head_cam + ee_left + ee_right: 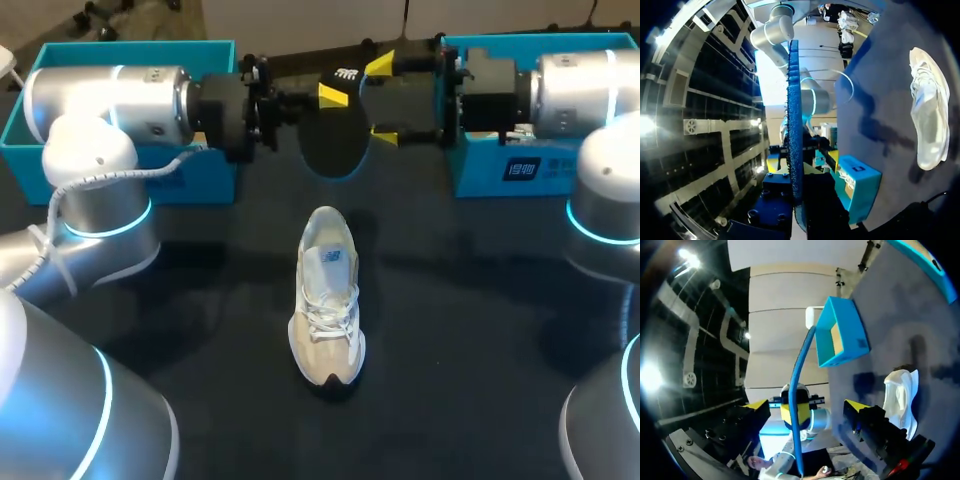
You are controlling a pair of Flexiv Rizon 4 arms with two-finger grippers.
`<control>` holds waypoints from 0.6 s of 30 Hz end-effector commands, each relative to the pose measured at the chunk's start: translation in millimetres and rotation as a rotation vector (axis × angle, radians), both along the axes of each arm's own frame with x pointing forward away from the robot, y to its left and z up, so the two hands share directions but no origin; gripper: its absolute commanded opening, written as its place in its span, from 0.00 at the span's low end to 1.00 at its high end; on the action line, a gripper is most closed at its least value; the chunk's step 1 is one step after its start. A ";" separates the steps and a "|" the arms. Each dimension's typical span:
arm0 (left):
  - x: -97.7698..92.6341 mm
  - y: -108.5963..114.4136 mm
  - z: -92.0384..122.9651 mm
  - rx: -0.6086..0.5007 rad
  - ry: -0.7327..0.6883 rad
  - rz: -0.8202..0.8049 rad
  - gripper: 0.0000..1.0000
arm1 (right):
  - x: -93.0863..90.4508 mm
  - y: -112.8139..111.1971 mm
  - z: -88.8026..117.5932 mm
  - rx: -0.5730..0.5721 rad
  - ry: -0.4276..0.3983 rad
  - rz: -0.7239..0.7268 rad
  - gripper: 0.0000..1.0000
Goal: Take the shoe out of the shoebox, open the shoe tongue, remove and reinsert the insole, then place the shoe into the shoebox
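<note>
With the white lace-up sneaker (327, 300) out mid-table and the dark oval foam insole (335, 150) clamped in the left gripper (335, 95), right gripper (383, 100) gaping, reinsertion and boxing remain.

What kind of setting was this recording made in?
Probably a robot lab bench: left arm and right arm over a dark table, teal shoeboxes at the back, a white shoe in the middle, an insole in the left end effector.

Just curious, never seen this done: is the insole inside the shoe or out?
Out. The left pincer holds the dark insole in the air, apart from the white sneaker on the table.
</note>
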State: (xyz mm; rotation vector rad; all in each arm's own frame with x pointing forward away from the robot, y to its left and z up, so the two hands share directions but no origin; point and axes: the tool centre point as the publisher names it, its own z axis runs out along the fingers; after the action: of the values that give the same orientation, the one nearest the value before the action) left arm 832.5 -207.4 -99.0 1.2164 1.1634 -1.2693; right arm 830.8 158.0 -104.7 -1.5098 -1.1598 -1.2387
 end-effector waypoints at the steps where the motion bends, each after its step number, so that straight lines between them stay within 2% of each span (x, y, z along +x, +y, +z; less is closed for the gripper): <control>1: 0.3 4.2 -1.3 0.021 -0.002 0.004 0.00 | -15.6 -25.4 3.3 -0.036 -0.025 0.042 1.00; 12: 0.7 4.3 -2.3 0.029 -0.005 0.006 0.00 | -27.1 -61.5 10.5 -0.045 -0.131 0.079 1.00; 18: 0.7 4.3 -2.3 0.029 -0.005 0.006 0.00 | -28.8 -77.9 11.6 -0.035 -0.142 0.086 1.00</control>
State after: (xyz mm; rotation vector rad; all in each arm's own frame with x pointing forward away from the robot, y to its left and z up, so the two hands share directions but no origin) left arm 833.7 -202.7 -100.8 1.2365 1.1862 -1.2502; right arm 807.5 90.8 -92.5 -1.4050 -1.3316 -1.2909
